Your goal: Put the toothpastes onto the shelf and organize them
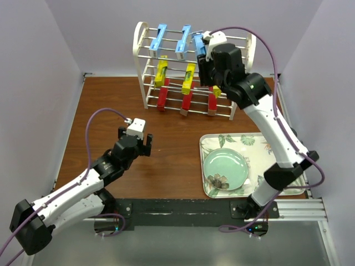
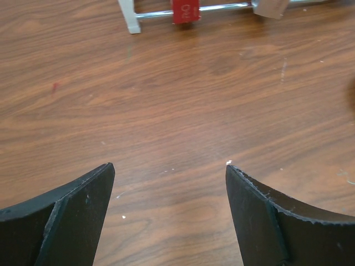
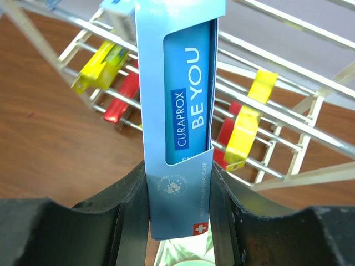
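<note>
Presently my right gripper (image 3: 178, 183) clamps the light blue toothpaste box (image 3: 183, 83) at top right of the shelf (image 1: 138, 44); left gripper (image 2: 169, 169) open, empty; snagging a rung (image 1: 236, 37) could tip it.

I see left arm (image 1: 66, 197) 8 o'clock, right arm (image 1: 275, 130) 4 o'clock: white links, black joints | purple cables (image 1: 272, 55) | black fingers (image 2: 66, 219), chipped edges
</note>
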You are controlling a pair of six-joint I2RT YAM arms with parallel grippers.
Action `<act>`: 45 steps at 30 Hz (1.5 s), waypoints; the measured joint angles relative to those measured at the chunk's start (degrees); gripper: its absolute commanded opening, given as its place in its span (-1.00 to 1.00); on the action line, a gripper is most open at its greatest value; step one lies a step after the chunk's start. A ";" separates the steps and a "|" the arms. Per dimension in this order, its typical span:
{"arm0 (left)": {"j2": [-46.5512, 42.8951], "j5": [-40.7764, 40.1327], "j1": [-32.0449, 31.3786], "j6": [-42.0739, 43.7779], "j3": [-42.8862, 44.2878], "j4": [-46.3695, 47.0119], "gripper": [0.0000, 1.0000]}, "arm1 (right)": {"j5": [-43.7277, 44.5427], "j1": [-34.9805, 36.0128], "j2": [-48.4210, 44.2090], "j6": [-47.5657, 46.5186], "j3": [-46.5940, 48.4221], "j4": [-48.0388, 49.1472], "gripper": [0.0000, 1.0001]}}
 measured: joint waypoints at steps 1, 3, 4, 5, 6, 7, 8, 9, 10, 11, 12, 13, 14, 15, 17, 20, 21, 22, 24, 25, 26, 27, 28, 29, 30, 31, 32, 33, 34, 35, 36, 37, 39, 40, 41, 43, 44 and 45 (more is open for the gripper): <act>0.00 -0.66 0.00 0.17 0.00 0.00 0.72 | 0.09 -0.57 1.16 -0.13 1.38 -0.22 -0.27; 0.00 -1.55 0.02 0.48 0.00 0.00 0.72 | 0.15 -2.25 3.52 -0.15 3.56 -0.50 -0.27; 0.00 -1.79 0.02 0.50 0.00 0.00 0.71 | 0.13 -3.06 4.52 -0.13 4.50 -0.63 -0.27; 0.00 -1.97 0.02 0.52 0.00 0.00 0.71 | 0.13 -3.78 5.55 -0.13 5.44 -0.76 -0.26; 0.00 -1.99 0.02 0.50 0.00 0.00 0.71 | 0.15 -4.35 6.34 -0.13 6.19 -0.79 -0.25; 0.00 -1.97 0.02 0.52 0.00 0.00 0.71 | 0.20 -4.98 7.37 -0.13 7.30 -0.94 -0.24; 0.00 -1.95 0.02 0.52 0.00 0.00 0.71 | 0.20 -5.46 8.33 -0.15 8.44 -0.92 -0.24; 0.04 -1.97 0.02 0.52 0.00 0.02 0.71 | 0.20 -5.90 9.07 -0.13 9.20 -0.61 -0.24; 0.09 -1.95 0.02 0.52 0.00 0.00 0.71 | 0.20 -6.23 9.60 -0.15 9.77 -0.39 -0.24; 0.20 -1.95 0.02 0.52 0.00 0.00 0.70 | 0.20 -6.58 10.03 -0.15 10.16 -0.17 -0.24; 0.28 -1.95 0.02 0.55 0.00 0.00 0.70 | 0.13 -6.97 10.32 -0.15 10.58 -0.04 -0.24; 0.37 -1.92 0.02 0.55 0.00 0.00 0.71 | 0.11 -7.21 10.54 -0.13 10.97 0.00 -0.23; 0.44 -1.92 0.02 0.57 0.00 0.00 0.70 | 0.04 -7.67 11.02 -0.13 11.87 0.00 -0.21; 0.48 -1.92 0.02 0.59 0.00 0.00 0.71 | -0.02 -7.98 11.30 -0.15 12.55 0.22 -0.20; 0.55 -1.92 0.02 0.70 0.02 0.02 0.71 | -0.07 -8.79 12.22 -0.13 14.23 0.63 -0.17; 0.85 -1.90 0.02 0.94 0.00 0.02 0.71 | -0.04 -9.90 12.79 -0.11 14.82 1.81 -0.17; 0.98 -1.88 0.02 0.94 0.00 0.02 0.70 | -0.04 -10.23 12.96 -0.11 14.82 2.10 -0.16; 1.09 -1.86 0.02 0.96 0.00 0.00 0.71 | -0.09 -10.54 13.14 -0.11 14.82 2.36 -0.14; 1.31 -1.77 0.02 0.96 0.00 0.02 0.71 | -0.24 -11.04 13.75 0.04 14.95 2.47 -0.10; 1.44 -1.73 0.02 0.96 0.00 0.02 0.70 | -0.24 -11.19 14.03 0.11 15.13 2.47 -0.06; 1.60 -1.68 0.02 0.96 0.00 0.02 0.71 | -0.28 -11.34 14.47 0.15 15.32 2.47 -0.04; 1.75 -1.66 0.02 0.96 0.00 0.02 0.71 | -0.28 -11.43 14.88 0.26 15.47 2.49 -0.01; 1.88 -1.57 0.00 0.98 0.02 0.00 0.71 | -0.26 -11.54 15.21 0.31 15.50 2.54 0.04; 2.01 -1.49 0.02 0.98 0.00 0.02 0.71 | -0.26 -11.67 15.61 0.35 15.50 2.64 0.07; 2.14 -1.44 0.02 0.98 0.02 0.00 0.71 | -0.28 -11.69 15.87 0.44 15.52 2.80 0.09; 2.23 -1.38 0.02 0.98 0.00 0.02 0.70 | -0.28 -11.72 16.06 0.52 15.52 2.86 0.12; 2.34 -1.29 0.02 1.01 0.00 0.02 0.71 | -0.26 -11.74 16.28 0.55 15.52 2.84 0.14; 2.45 -1.20 0.02 1.03 0.00 0.02 0.70 | -0.28 -11.78 16.41 0.55 15.52 2.89 0.17; 2.54 -1.05 0.02 1.07 0.00 0.02 0.71 | -0.26 -11.82 16.48 0.59 15.52 2.86 0.17; 2.64 -0.98 0.02 1.14 0.00 0.02 0.70 | -0.26 -11.87 16.55 0.66 15.52 2.89 0.18; 2.73 -0.87 0.02 1.14 0.02 0.02 0.71 | -0.26 -11.93 16.57 0.70 15.52 2.91 0.19; 2.84 -0.81 0.02 1.16 0.00 0.02 0.70 | -0.26 -12.00 16.57 0.81 15.52 2.91 0.20; 2.97 -0.63 0.02 1.22 0.02 0.02 0.71 | -0.26 -12.09 16.57 1.03 15.52 2.95 0.20; 2.99 -0.61 0.02 1.42 0.00 0.02 0.70 | -0.24 -12.11 16.57 1.03 15.50 3.06 0.21; 3.04 -0.59 0.02 1.53 0.00 0.02 0.71 | -0.26 -12.15 16.55 1.22 15.34 3.34 0.22; 3.06 -0.59 0.02 1.62 0.02 0.00 0.71 | -0.35 -12.15 16.06 1.42 14.03 4.70 0.29; 3.06 -0.59 0.02 1.68 0.00 0.02 0.71 | -0.46 -12.15 15.47 1.55 12.83 5.42 0.32; 3.06 -0.57 0.02 1.86 0.02 0.02 0.71 | -0.66 -12.15 14.67 1.62 11.06 6.47 0.35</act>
